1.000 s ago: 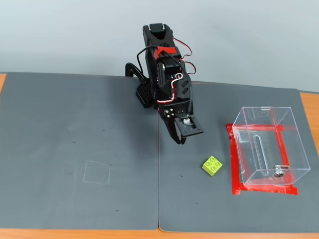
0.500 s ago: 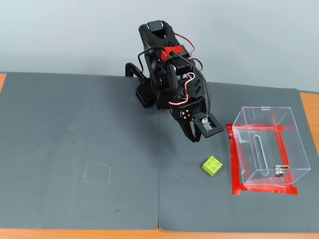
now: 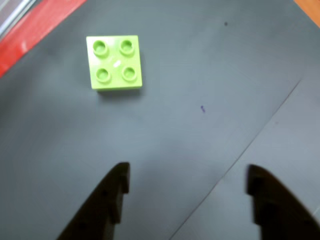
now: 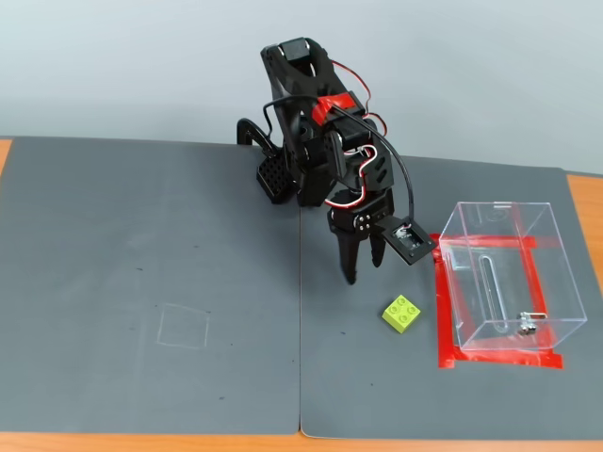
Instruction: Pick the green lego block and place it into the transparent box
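Note:
The green lego block [image 4: 402, 314] lies flat on the grey mat, studs up, just left of the transparent box [image 4: 504, 278]. The box stands upright inside a red tape frame. My gripper [image 4: 364, 266] hangs above the mat, behind and to the left of the block, without touching it. In the wrist view the block [image 3: 114, 62] sits at the upper left, well ahead of my gripper [image 3: 187, 177]. Both dark fingertips [image 3: 117, 180] are spread wide, and only bare mat shows between them.
Red tape [image 4: 499, 359] outlines the box's spot, and a strip of it [image 3: 35, 25] shows in the wrist view's top left corner. A seam [image 4: 301, 377] joins the two grey mats. A faint chalk square [image 4: 184, 327] marks the left mat. Wooden table [image 4: 584, 202] shows at the right.
The arm has reached forward and to the right, bringing the gripper lower and closer to the block. Block and box have stayed where they were.

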Controlling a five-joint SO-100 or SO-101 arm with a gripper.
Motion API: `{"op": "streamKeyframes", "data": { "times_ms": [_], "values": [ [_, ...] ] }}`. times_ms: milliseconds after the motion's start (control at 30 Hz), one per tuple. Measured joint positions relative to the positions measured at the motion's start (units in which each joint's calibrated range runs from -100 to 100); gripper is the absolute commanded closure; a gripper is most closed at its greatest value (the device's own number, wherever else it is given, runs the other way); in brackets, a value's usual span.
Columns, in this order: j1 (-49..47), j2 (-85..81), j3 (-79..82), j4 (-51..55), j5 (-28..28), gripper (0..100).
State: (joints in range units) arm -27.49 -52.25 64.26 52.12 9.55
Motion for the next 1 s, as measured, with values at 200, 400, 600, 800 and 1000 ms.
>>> {"op": "streamKeyframes", "data": {
  "times_ms": [200, 400, 600, 800, 1000],
  "values": [
    [0.0, 3.1, 0.0, -6.9, 1.8, 69],
    [-1.5, 8.9, 0.0, -13.8, 0.7, 68],
    [-3.8, 12.2, -0.1, -16.7, -2.2, 68],
    [-3.5, 14.9, -0.1, -16.9, -4.0, 68],
    [-5.6, 17.2, -0.1, -21.6, -4.2, 68]
  ]
}}
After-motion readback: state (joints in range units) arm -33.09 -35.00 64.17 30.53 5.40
